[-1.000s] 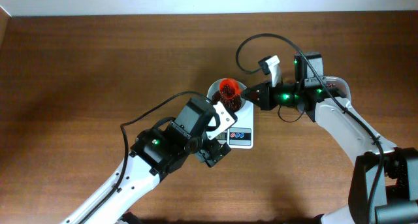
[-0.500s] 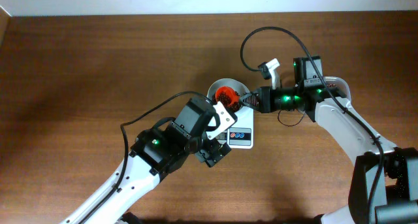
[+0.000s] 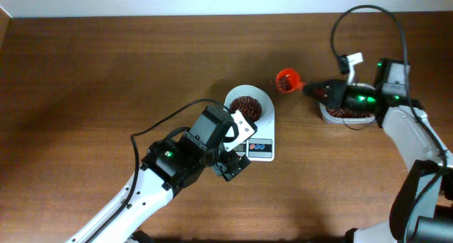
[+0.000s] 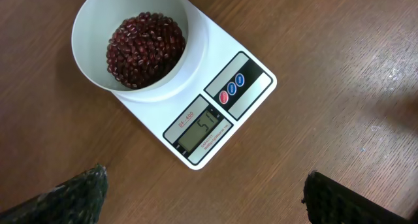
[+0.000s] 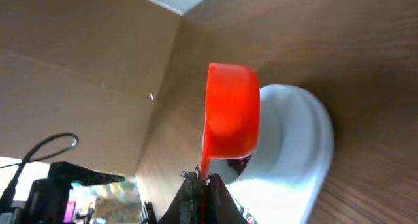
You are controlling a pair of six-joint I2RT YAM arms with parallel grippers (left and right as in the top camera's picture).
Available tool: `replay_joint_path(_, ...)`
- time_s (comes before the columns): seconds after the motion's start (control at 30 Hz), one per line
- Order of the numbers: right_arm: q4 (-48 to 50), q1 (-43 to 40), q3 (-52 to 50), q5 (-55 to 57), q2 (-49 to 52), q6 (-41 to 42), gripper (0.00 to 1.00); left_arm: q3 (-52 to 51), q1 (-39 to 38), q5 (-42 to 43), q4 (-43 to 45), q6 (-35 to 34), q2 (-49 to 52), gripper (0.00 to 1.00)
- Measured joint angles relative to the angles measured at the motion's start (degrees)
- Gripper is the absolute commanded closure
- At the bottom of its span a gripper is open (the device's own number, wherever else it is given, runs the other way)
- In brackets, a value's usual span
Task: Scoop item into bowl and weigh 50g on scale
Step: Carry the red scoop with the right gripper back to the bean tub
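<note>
The white bowl (image 3: 249,105) sits on the white scale (image 3: 259,147) and holds a heap of red-brown beans (image 4: 145,49). The bowl (image 4: 91,61) and scale (image 4: 225,119) fill the left wrist view; the display reads about 51. My right gripper (image 3: 316,90) is shut on the handle of a red scoop (image 3: 287,80), held above the table to the right of the bowl. The scoop (image 5: 230,113) shows on its side in the right wrist view, with the bowl (image 5: 297,152) behind it. My left gripper (image 3: 228,161) is open and empty, hovering at the scale's near-left side.
A tub of beans (image 3: 345,113) stands at the right, under my right arm. A white cable connector (image 3: 350,59) hangs over the right arm. The table's back edge runs along the top.
My right gripper has drawn the red scoop away from over the bowl, to the right and towards the tub. The beans now lie in the bowl. The left arm has not moved.
</note>
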Motion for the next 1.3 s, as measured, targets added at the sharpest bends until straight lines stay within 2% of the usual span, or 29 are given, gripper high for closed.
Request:
replay_joint_path(0.27, 0.0, -13.66, 0.0, -2.97, 0.0, 0.68, 0.96, 0.0, 0.0, 0.0, -0.02, 0.0, 0.0, 0.01)
replay_joint_path(0.47, -3.43, -19.96, 0.07, -2.62, 0.0, -2.47, 0.96, 0.0, 0.0, 0.02, 0.0, 0.0, 0.0, 0.01)
replay_joint_path(0.7, -14.1, -20.55, 0.09, 4.0, 0.0, -13.33, 0.96, 0.0, 0.0, 0.0, 0.0, 0.0, 0.0, 0.01)
replay_joint_path(0.97, -15.47, -20.55, 0.09, 14.34, -0.35, -22.34, 0.96, 0.0, 0.0, 0.02, -0.02, 0.0, 0.0, 0.01)
replay_joint_path(1.2, -17.57, -20.41, 0.09, 28.35, -11.78, -30.62, 0.96, 0.0, 0.0, 0.02, -0.02, 0.0, 0.0, 0.01)
replay_joint_path(1.3, -19.78, -18.88, 0.09, 34.8, -13.73, -34.56, 0.96, 0.0, 0.0, 0.0, 0.0, 0.0, 0.0, 0.01)
